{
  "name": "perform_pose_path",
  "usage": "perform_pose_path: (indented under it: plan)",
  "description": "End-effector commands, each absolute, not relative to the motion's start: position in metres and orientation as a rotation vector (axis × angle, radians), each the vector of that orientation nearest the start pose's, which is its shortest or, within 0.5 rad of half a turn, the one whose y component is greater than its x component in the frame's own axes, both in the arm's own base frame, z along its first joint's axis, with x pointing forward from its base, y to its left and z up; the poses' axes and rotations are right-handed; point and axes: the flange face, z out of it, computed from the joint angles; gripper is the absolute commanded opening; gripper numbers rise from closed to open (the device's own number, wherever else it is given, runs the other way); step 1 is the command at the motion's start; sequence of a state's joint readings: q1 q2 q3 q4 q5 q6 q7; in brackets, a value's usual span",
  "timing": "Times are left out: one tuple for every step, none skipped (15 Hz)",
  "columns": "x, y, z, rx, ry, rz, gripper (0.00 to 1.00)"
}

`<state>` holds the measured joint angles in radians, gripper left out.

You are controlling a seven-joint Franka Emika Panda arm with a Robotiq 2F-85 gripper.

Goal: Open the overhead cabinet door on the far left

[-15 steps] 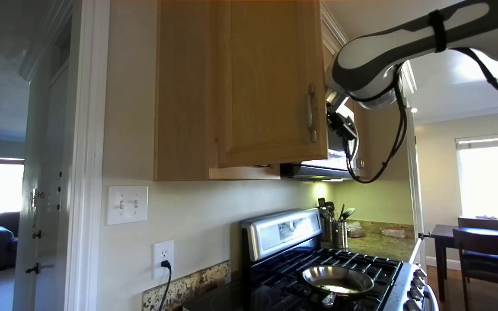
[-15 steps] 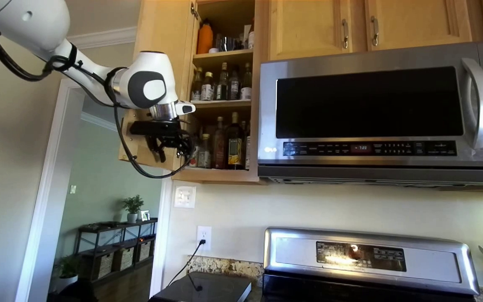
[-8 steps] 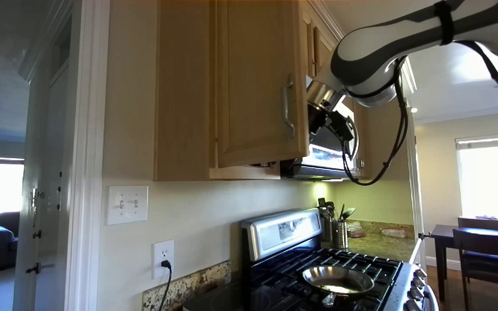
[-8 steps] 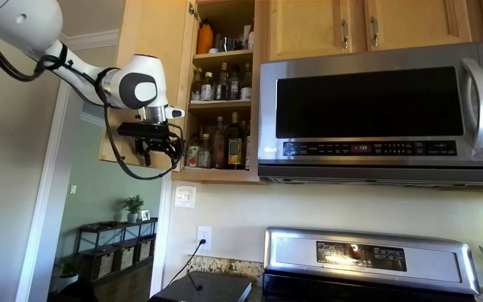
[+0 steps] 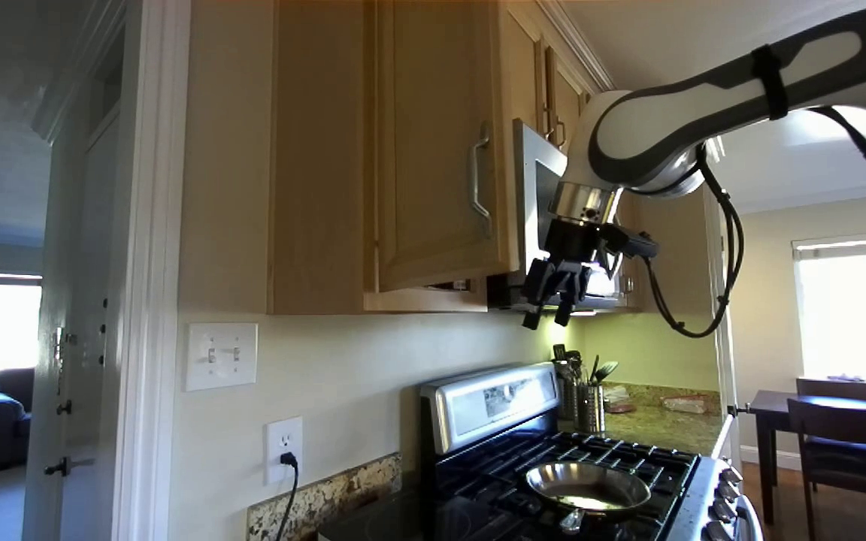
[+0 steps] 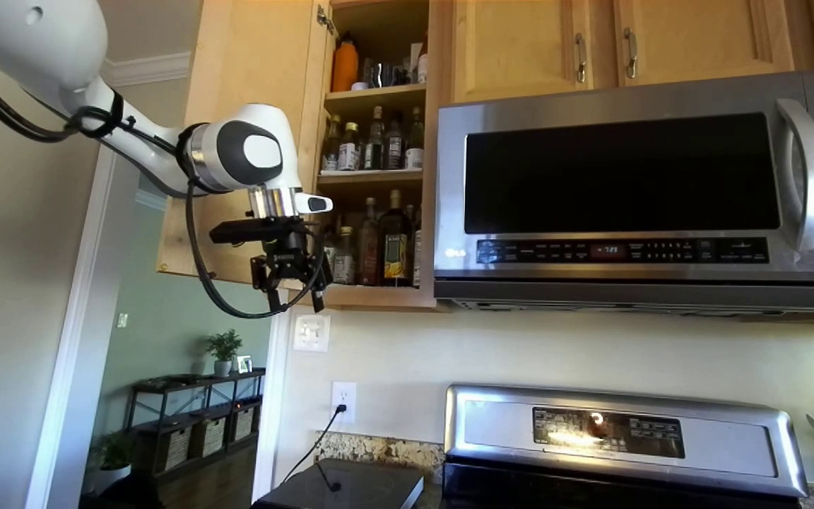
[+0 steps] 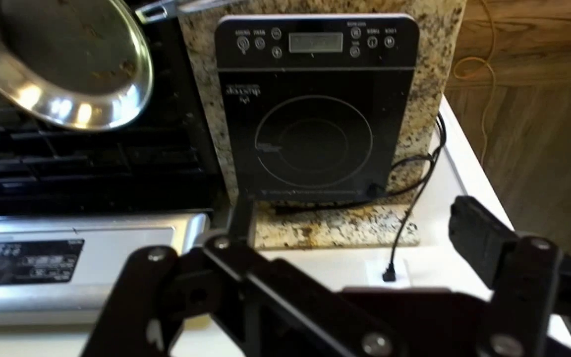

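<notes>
The overhead cabinet door [image 5: 433,143] is honey-coloured wood and stands swung open. Its outer face and slim metal handle [image 5: 479,180] show in an exterior view. Its plain inner face [image 6: 251,63] shows in an exterior view, partly behind my arm; the handle is hidden there. The open cabinet shows shelves with several bottles [image 6: 394,244]. My gripper [image 5: 547,315] points down beside the door's free edge, low and apart from it. In an exterior view the gripper [image 6: 297,300] is in front of the cabinet's lower left. In the wrist view the gripper [image 7: 360,218] has its fingers wide apart, with nothing between them.
A steel microwave [image 6: 619,177] hangs beside the open cabinet, with shorter wood doors [image 6: 523,49] above. Below are a stove with a pan [image 5: 587,488] and a black induction plate [image 7: 315,134] with a cord to the wall outlet [image 7: 389,272]. A doorway lies left of the cabinet.
The door has swung further open, away from the shelves. My gripper was partly behind the door; it has moved away from it and lower, and turned to point down.
</notes>
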<state>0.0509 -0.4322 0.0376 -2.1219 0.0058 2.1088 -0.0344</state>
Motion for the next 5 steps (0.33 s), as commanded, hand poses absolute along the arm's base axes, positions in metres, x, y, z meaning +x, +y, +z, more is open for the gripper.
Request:
perform_pose_path:
  plan:
    - [0.442, 0.028, 0.616, -3.137, -0.023, -0.484, 1.0]
    - [0.439, 0.025, 0.614, -3.143, -0.004, -0.444, 1.0]
    - [0.438, 0.023, 0.613, -3.156, 0.021, -0.433, 1.0]
    - [0.448, 0.028, 0.614, -3.125, -0.055, -0.467, 1.0]
    - [0.448, 0.026, 0.613, -3.13, -0.039, -0.451, 1.0]
